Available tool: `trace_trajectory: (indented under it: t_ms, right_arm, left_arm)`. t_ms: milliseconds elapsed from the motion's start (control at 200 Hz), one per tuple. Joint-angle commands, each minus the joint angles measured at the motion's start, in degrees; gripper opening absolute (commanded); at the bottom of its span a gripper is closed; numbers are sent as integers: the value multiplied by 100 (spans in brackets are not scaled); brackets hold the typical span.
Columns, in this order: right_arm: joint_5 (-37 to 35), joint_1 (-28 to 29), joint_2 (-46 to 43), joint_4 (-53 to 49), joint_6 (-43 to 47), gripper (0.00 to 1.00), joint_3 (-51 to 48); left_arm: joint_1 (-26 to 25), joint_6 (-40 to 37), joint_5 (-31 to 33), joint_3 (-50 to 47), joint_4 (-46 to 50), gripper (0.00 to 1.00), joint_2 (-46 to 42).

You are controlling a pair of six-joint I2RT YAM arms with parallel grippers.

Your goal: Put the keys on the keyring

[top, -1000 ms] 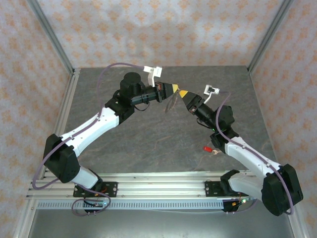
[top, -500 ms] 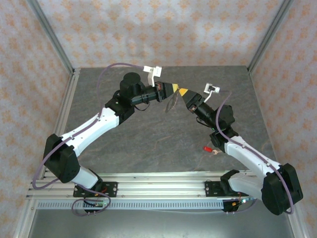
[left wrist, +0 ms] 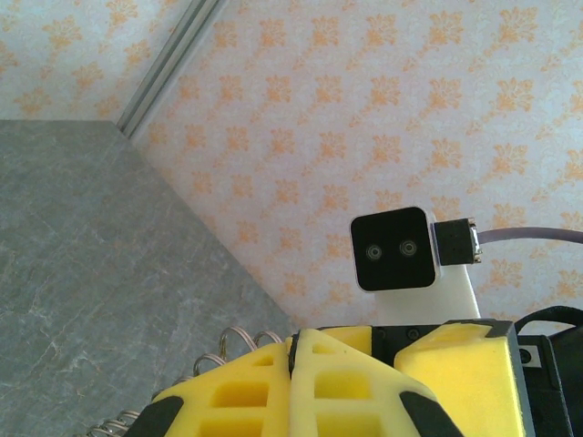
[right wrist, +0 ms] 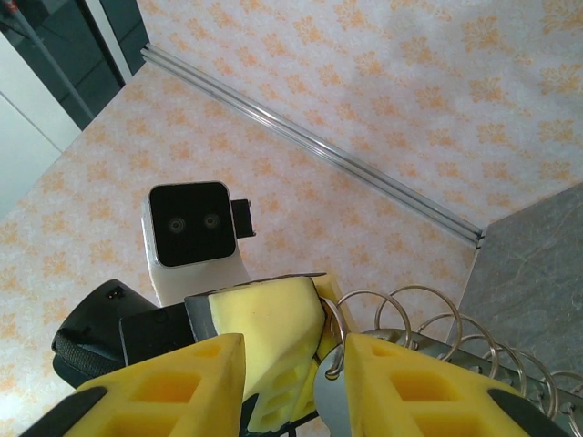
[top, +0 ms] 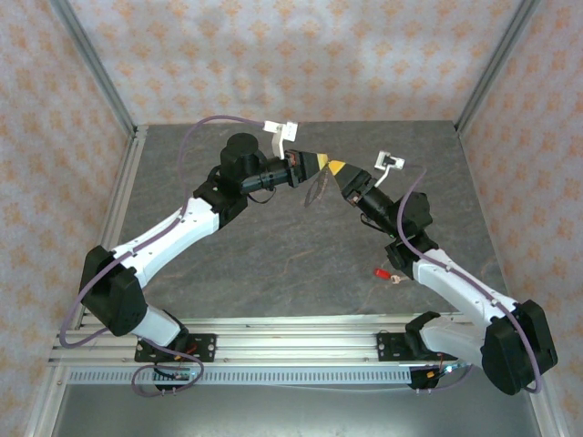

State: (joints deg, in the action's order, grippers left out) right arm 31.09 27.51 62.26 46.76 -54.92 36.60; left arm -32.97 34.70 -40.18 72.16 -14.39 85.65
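Two sets of jaws meet tip to tip above the far middle of the tabletop point(top: 273, 264). The left jaws are clenched on the keyring point(top: 314, 189), whose thin wire loops dangle just under them. The right jaws stand partly apart around the left tip and grasp nothing I can make out. In the right wrist view a small silvery piece sits against one finger, too close to identify. The key point(top: 381, 271), red-headed, lies flat on the tabletop beside the right forearm, well apart from the ring.

The step in hand looks like handing the ring from the left gripper to the right. To do it well, the left should keep the ring steady with a loop end exposed. The right should close on the ring, then the left should let go and back off without snagging the coils.
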Motion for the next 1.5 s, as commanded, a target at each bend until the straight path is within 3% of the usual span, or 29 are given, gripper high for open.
trace_trajectory:
  t_ms: [0, 425, 681, 771, 911, 951, 1041, 1196, 1301, 1496]
  right_arm:
    - [20, 35, 5, 366, -28, 33, 215]
    - [82, 54, 154, 455, -37, 30, 260]
    - [81, 55, 190, 480, -37, 13, 216]
    - [73, 54, 190, 450, -11, 0, 199]
    - [16, 54, 157, 439, 66, 0, 131]
    - [-19, 58, 126, 430, 111, 0, 104]
    - [-55, 53, 35, 370, 237, 0, 75]
    - [-86, 53, -101, 354, 392, 0, 49]
    - [-103, 53, -103, 369, 411, 0, 51]
    - [-7, 56, 26, 715, 247, 0, 40]
  left_arm:
    - [-53, 56, -154, 35, -309, 0, 22]
    - [-113, 111, -139, 61, -362, 0, 90]
    - [-149, 141, -105, 76, -365, 0, 128]
    - [-157, 159, -104, 62, -365, 0, 132]
    - [-166, 275, 232, 0, -311, 0, 9]
    - [-166, 349, 459, -62, -291, 8, -84]
    - [-166, 527, 1274, -293, -204, 39, -384]
    - [-166, 1026, 1959, -765, -604, 56, -772]
    - [-168, 1273, 2141, -1056, -902, 56, -908]
    - [-183, 1654, 2055, -1416, -1632, 34, -936]
